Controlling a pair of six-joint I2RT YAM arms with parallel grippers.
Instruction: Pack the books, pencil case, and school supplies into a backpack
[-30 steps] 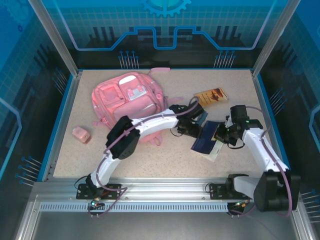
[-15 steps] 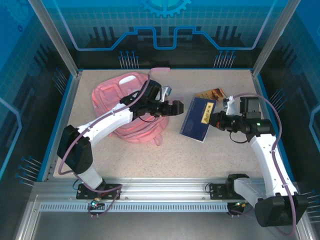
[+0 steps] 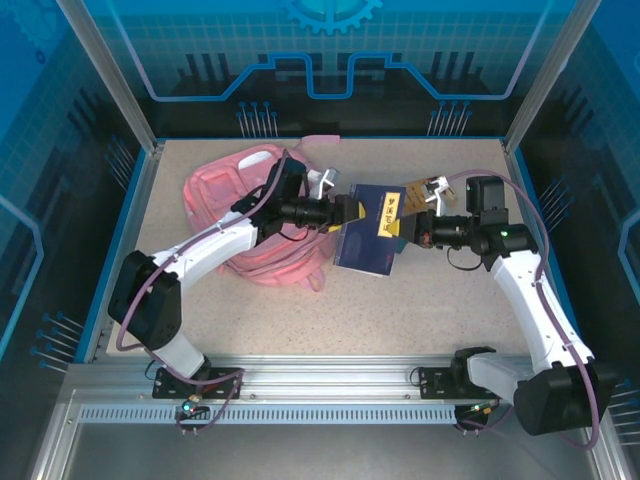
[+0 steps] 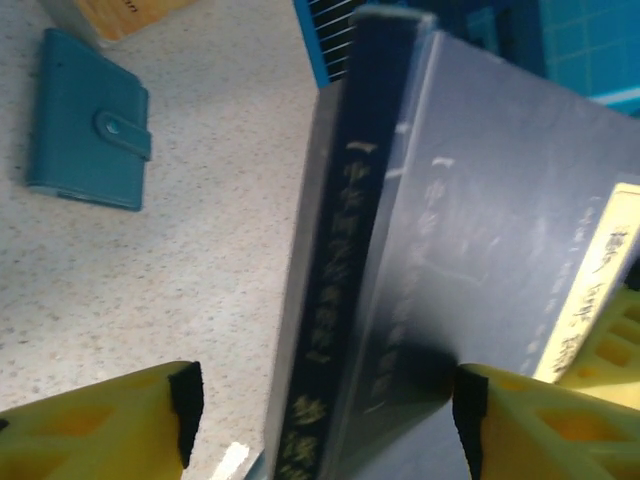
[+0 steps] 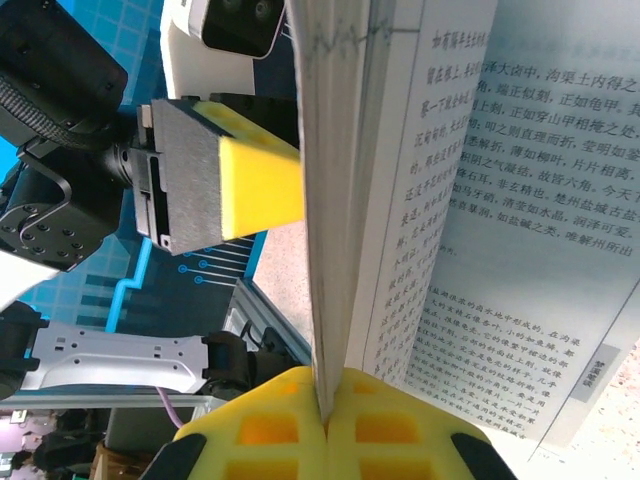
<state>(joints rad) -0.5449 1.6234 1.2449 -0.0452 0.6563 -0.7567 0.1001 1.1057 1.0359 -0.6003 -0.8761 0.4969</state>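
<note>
A dark navy book [image 3: 368,240] with a yellow label strip hangs in the air, tilted, right of the pink backpack [image 3: 222,195]. My right gripper [image 3: 416,228] is shut on its page edge [image 5: 335,200]; the book falls partly open, showing printed pages [image 5: 500,250]. My left gripper [image 3: 352,213] reaches across the backpack and stands open around the book's spine [image 4: 335,300]. Its right pad [image 4: 468,410] is at the cover, and its left pad [image 4: 185,405] stands apart from the book. A tan-orange book [image 3: 432,186] lies on the table behind, partly hidden.
A teal snap wallet [image 4: 88,120] lies flat on the speckled table [image 3: 300,320] beyond the book. Blue walls and metal posts [image 3: 528,90] fence the table. Both arm bases stand on the rail [image 3: 330,385] at the near edge.
The navy book has left the table and moved left, carried by my right gripper. My left arm swung over the backpack, and its jaws came around the book's spine.
</note>
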